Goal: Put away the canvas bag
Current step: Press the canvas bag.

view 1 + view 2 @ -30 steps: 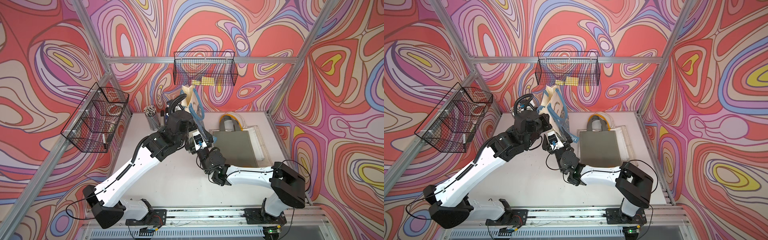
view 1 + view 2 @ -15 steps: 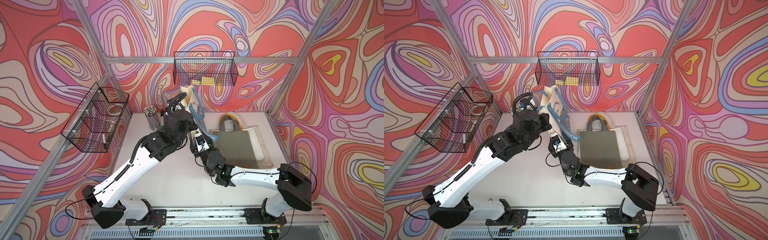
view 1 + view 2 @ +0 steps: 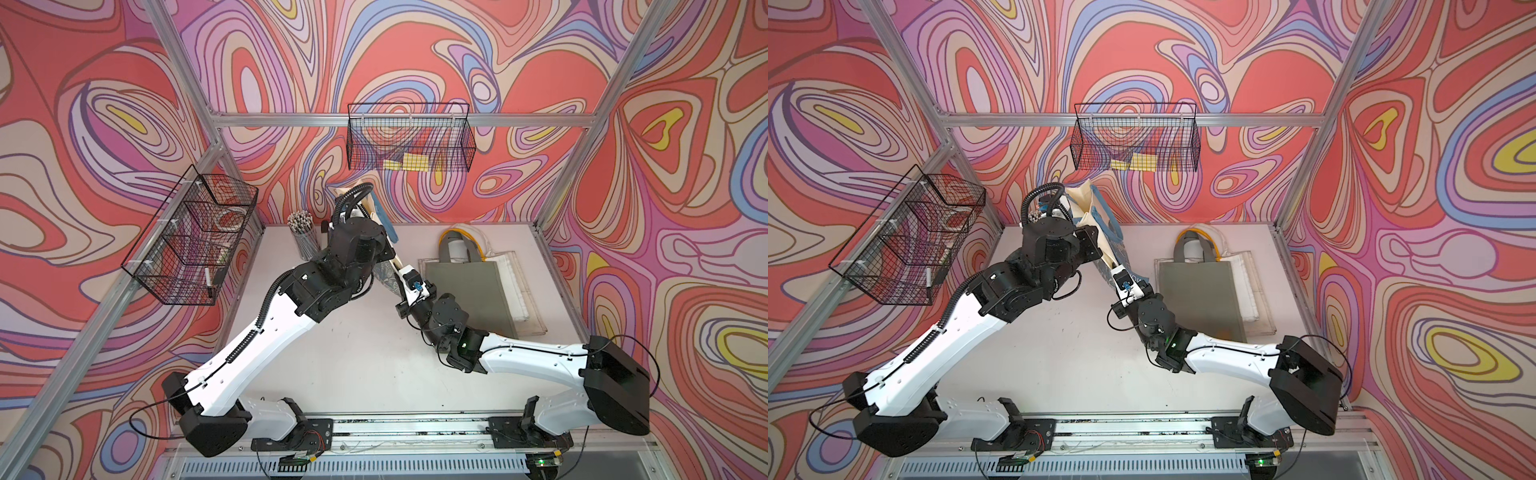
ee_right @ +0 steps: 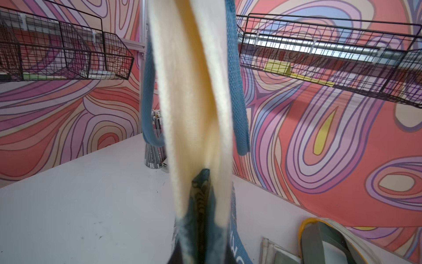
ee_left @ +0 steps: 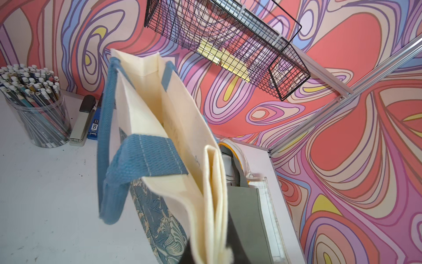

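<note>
Above the white surface point(image 3: 374, 365), toward its rear and left of centre, the canvas bag point(image 3: 1086, 210) is held up between the two arms. It is a cream bag with blue handles and a blue floral print. In both top views it stands tilted, its open mouth raised toward the back wall. It sits just below the wire basket point(image 3: 409, 143) mounted there, without touching it.

The left fingers point(image 5: 190, 253) are closed on a folded cream edge of the bag, as the left wrist view shows. That view looks along the bag's pale interior toward its mouth, with one blue handle point(image 5: 146, 157) looped across it. The right fingers point(image 4: 202, 217) are likewise closed on the bag, pinching fabric at its printed end. Both handles hang loose beside the cream cloth.

Whether any part of the bag touches the surface cannot be told.

Other items:
- A grey bag point(image 3: 467, 291) lies flat at the right rear, on top of other bags.
- A cup of pencils point(image 3: 301, 232) stands at the left rear.
- A stapler point(image 5: 82, 121) lies just beside the cup.
- A second wire basket point(image 3: 191, 241) hangs on the left wall.
- Yellow notes point(image 3: 409, 160) lie in the back basket.
</note>
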Tool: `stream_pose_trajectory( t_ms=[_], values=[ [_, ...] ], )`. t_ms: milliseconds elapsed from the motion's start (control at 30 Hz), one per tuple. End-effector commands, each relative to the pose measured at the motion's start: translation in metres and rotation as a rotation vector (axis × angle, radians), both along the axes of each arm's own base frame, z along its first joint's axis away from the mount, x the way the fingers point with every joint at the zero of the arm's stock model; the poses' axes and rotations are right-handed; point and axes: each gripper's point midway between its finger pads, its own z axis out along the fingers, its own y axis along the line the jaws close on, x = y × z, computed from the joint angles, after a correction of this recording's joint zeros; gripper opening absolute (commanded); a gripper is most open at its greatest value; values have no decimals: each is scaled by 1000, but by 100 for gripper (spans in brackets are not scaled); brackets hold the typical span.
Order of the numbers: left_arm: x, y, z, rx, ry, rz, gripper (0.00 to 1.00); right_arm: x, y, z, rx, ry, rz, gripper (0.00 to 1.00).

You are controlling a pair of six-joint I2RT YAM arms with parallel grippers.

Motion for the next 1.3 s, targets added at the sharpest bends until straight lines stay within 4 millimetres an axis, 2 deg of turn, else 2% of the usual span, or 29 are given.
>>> stream_pose_trajectory(
  t_ms=[0, 67, 200, 300, 400, 700, 900, 1000, 1167, 1267],
  values=[
    [-7, 12, 53, -70, -125, 8, 0, -1, -10, -27, -110, 51, -14, 2],
    [-9, 10, 50, -39, -117, -15, 1, -3, -14, -22, -114, 44, -22, 0],
    [-16, 7, 29, 24, -39, -62, 37, 2, -25, -17, -163, 66, -86, 0],
    [-22, 5, 3, 35, 58, -84, 53, 1, -27, -14, -200, 75, -90, 0],
    [-28, 2, -18, 13, 126, -99, 61, 1, -27, -11, -208, 71, -89, 0],
    [-38, -13, -71, -78, 314, -113, 72, 4, -25, -9, -235, 73, -102, 0],
    [-37, -16, -80, -136, 335, -87, 75, 6, -24, -13, -267, 64, -104, 0],
    [-37, -23, -90, -170, 370, -94, 75, 6, -23, -14, -269, 59, -103, 0],
    [-39, -31, -117, -219, 437, -86, 67, 5, -22, -10, -263, 13, -93, 0],
    [-41, -26, -126, -232, 454, -59, 54, 8, -21, -10, -282, -21, -109, 0]
  ],
)
